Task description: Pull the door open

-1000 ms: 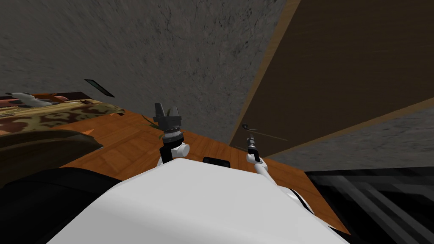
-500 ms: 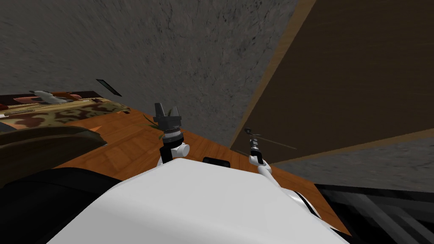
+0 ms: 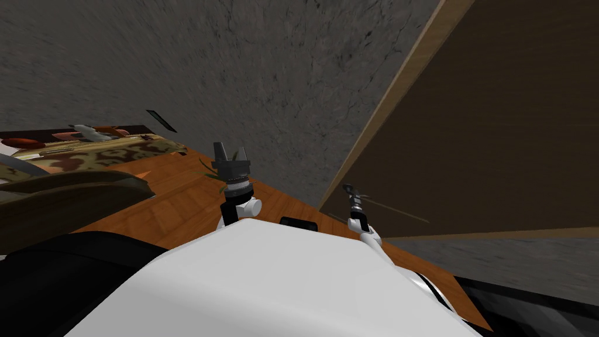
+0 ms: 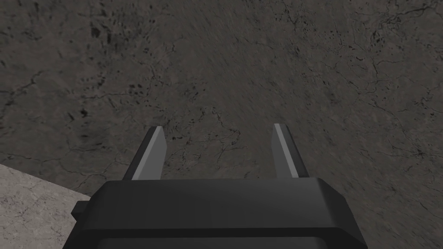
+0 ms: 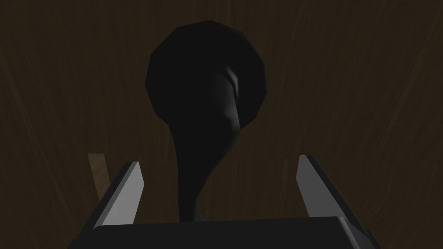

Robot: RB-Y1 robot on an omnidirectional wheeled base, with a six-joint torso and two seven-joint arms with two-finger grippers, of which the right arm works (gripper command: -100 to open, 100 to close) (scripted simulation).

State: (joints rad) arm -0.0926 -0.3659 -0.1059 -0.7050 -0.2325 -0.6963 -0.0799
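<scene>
The dark brown door [image 3: 497, 129] fills the right of the head view, with a lighter strip along its near edge. Its black lever handle [image 3: 348, 188] sits low on that edge. My right gripper [image 3: 351, 198] is right at the handle. In the right wrist view the handle [image 5: 203, 86] has a round base and a lever running down between the fingers of my open right gripper [image 5: 218, 173]; neither finger touches it. My left gripper [image 3: 230, 153] is raised in front of the grey wall, open and empty [image 4: 218, 147].
A cracked grey wall [image 3: 263, 70] stands left of the door. A bed with a patterned cover [image 3: 88, 158] lies at the left on the orange wood floor [image 3: 175, 199]. A dark area [image 3: 526, 310] lies at the bottom right.
My view has turned: the bed and wall have slid right. The door's lower edge now lies flatter across the picture. The right gripper has shifted slightly right, staying at the handle.
</scene>
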